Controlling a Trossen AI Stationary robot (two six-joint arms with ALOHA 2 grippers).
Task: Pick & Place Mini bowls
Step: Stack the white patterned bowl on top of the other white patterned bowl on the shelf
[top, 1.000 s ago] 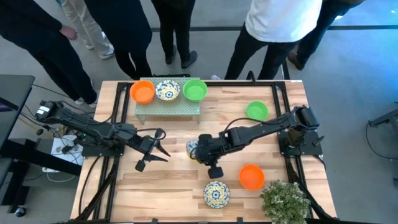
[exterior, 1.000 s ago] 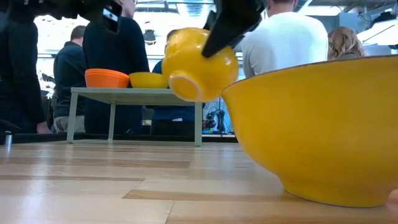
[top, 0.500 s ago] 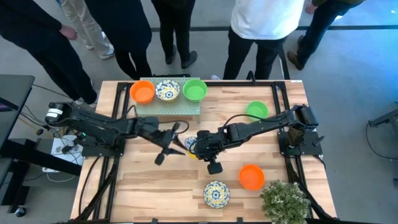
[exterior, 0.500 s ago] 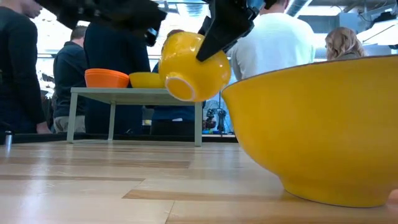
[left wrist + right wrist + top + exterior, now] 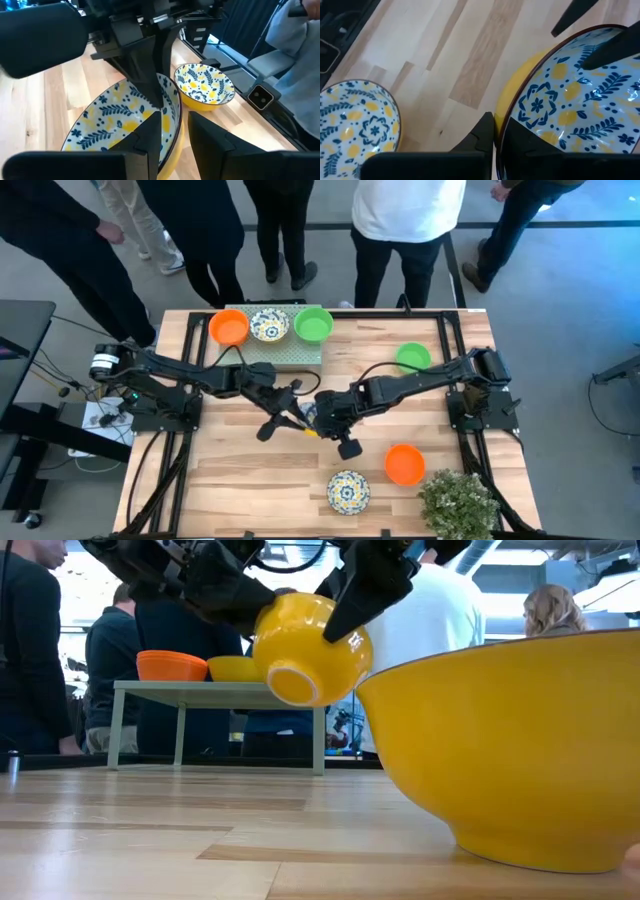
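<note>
Overhead, right claw (image 5: 318, 418) grips a floral bowl (image 5: 309, 414) at mid-bench (image 5: 250, 480), left claw (image 5: 290, 408) meeting it. Low view: bowl (image 5: 305, 648) hangs tilted above the bench. Left wrist view: left fingers (image 5: 150, 134), apart, straddle its rim. Right wrist view: right fingers (image 5: 482, 132) pinch the rim, 1 more floral bowl (image 5: 357, 122) below.

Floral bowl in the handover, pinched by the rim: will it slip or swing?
Probably rigid: the floral bowl keeps its shape, tilted in the right gripper. Its glossy glaze suggests slippery. With the left gripper also astride the rim, it may pivot.
</note>
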